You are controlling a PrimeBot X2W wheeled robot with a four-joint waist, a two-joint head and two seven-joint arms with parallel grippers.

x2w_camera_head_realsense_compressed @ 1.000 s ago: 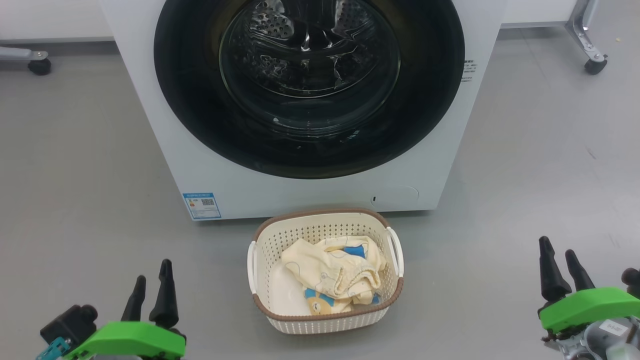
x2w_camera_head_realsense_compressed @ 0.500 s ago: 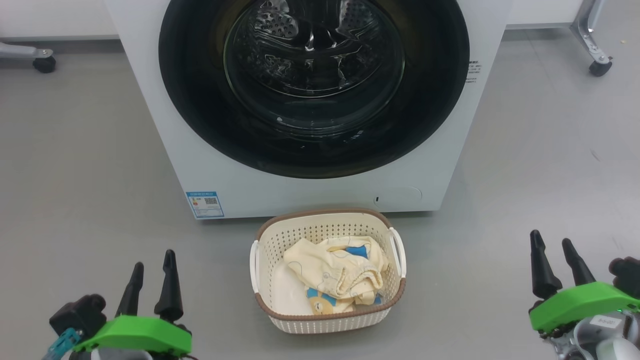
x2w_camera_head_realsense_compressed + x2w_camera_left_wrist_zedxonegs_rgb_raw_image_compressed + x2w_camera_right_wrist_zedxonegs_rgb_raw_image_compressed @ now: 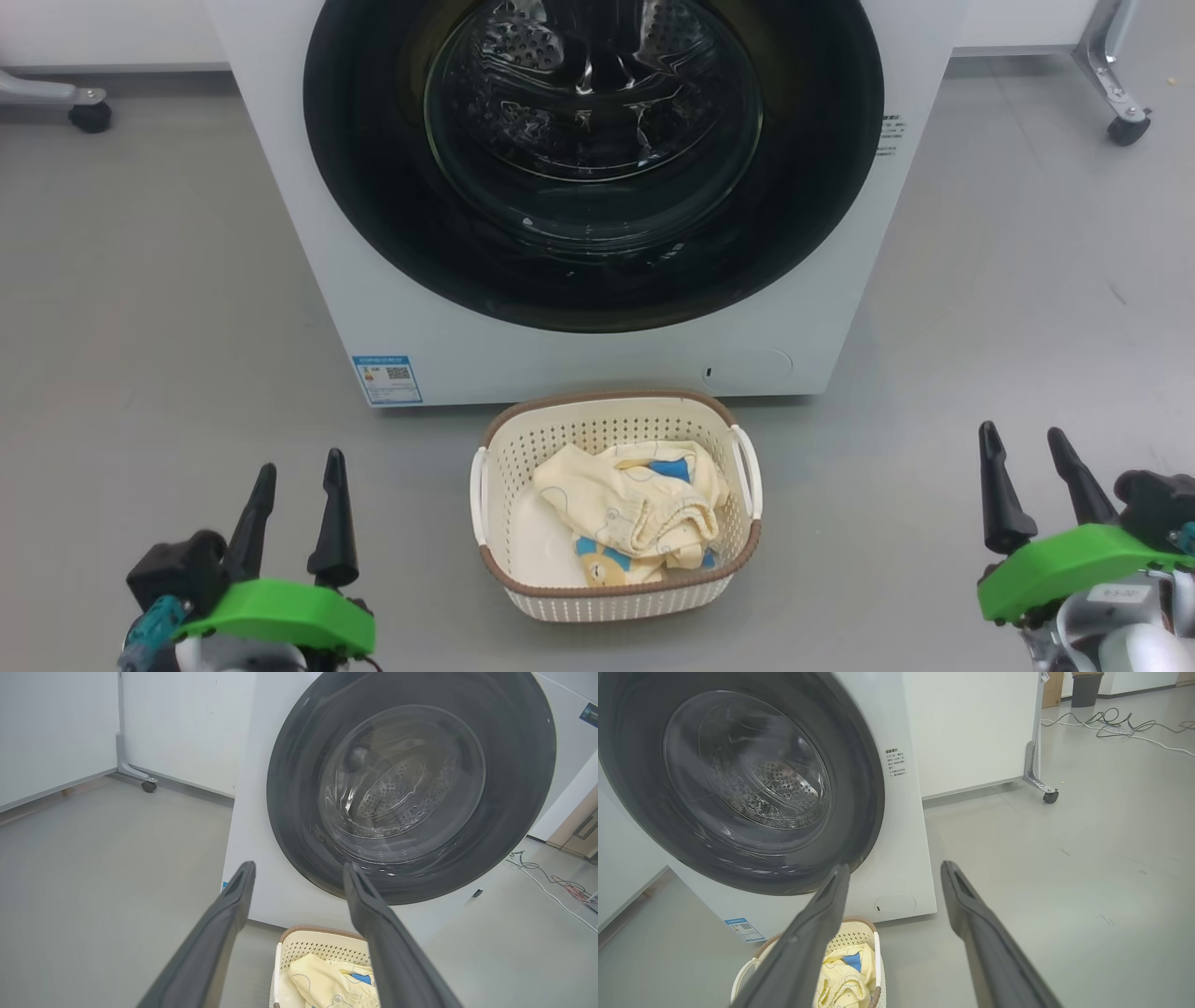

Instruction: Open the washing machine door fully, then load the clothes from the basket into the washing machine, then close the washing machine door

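Standing shut against the big white front-loading washing machine (image 3: pixel 448 355), the large round porthole door (image 3: pixel 593 140), with its glossy black rim and bulging clear glass centre, is the item for the first step. No part of the task is judged done.

The small cream perforated plastic basket with a brown rim (image 3: pixel 607 398) sits on the grey floor (image 3: pixel 140 327) just in front of the machine, at 6 o'clock of the door. The pale yellow clothes with blue patches (image 3: pixel 635 509) lie heaped inside it.

The left gripper (image 3: pixel 299 464) hovers at 9 o'clock of the basket, well apart from it, with its fingers spread wide and holding nothing. The right gripper (image 3: pixel 1019 432) hovers at 3 o'clock of the basket, likewise spread and empty.

Governing relation: the door lies ahead of and above both grippers, at 1 o'clock from the left and 11 o'clock from the right. The left gripper stands roughly below the door's 9 o'clock edge. The right gripper stands outboard of the 3 o'clock edge, so the left is judged marginally nearer.

No handle or hinge can be made out on the rim, so the opening side cannot be told. That finding should decide which arm reaches.
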